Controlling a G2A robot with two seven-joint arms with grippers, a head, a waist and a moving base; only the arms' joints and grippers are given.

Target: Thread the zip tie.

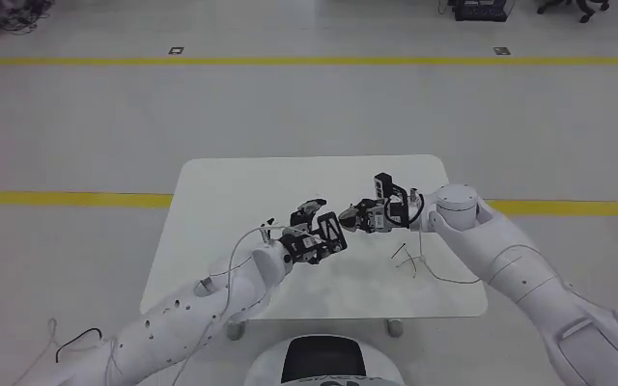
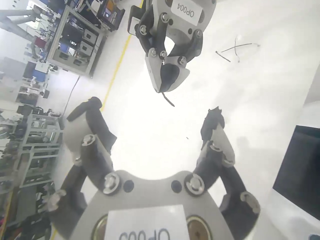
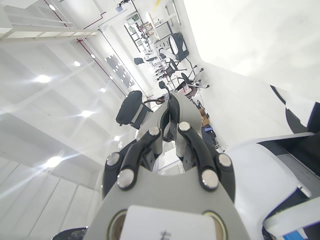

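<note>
My right gripper (image 2: 163,89) is shut on a thin black zip tie (image 2: 168,100), whose short end sticks out past the fingertips. In the right wrist view the zip tie (image 3: 165,88) rises from the closed right gripper (image 3: 172,101). My left gripper (image 2: 155,111) stands open just in front of it, fingers spread wide with nothing between them. From above, the two grippers face each other over the middle of the white table (image 1: 241,193), left gripper (image 1: 333,232) a short gap from the right gripper (image 1: 355,220).
Several loose black zip ties (image 1: 410,258) lie crossed on the table near the right arm, also seen in the left wrist view as zip ties (image 2: 236,49). Bare tabletop lies to the left and far side of the grippers.
</note>
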